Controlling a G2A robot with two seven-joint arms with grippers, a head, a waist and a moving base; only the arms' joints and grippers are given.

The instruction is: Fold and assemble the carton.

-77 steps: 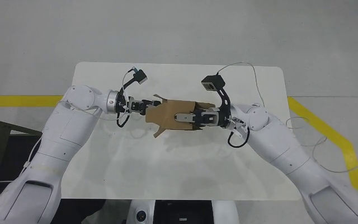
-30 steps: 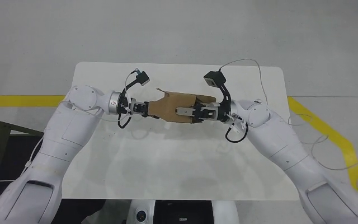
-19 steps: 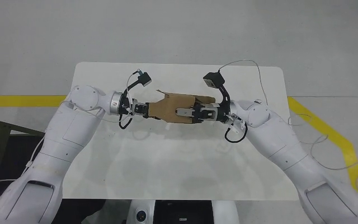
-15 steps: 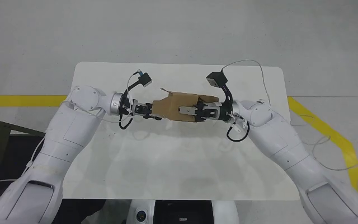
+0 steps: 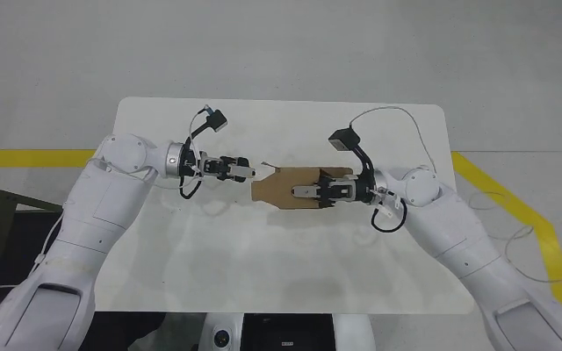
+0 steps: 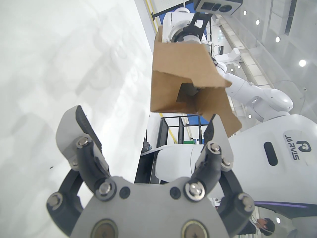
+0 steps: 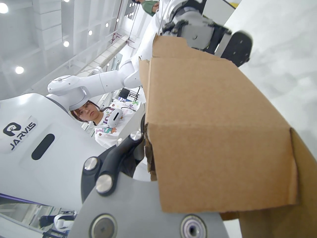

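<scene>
Entry: we are finding the carton (image 5: 285, 186) over the middle of the white table (image 5: 176, 254), slightly toward the right arm's side. It is lying lengthwise between the two arms, brown and partly formed. It is hanging above the table.

In the left wrist view we are looking into its open end, with one flap (image 6: 218, 110) sticking out toward that camera.

The right gripper (image 5: 305, 190) is grasping the carton at the end nearer its own arm. One pale finger is lying along the top panel, and in the right wrist view a dark finger (image 7: 118, 149) is sitting against the cardboard wall.

The left gripper (image 5: 253, 167) is standing just off the carton's other end, its fingers (image 6: 81, 125) spread wide and holding nothing. One fingertip is overlapping the flap's edge, and we cannot tell whether it is touching.
</scene>
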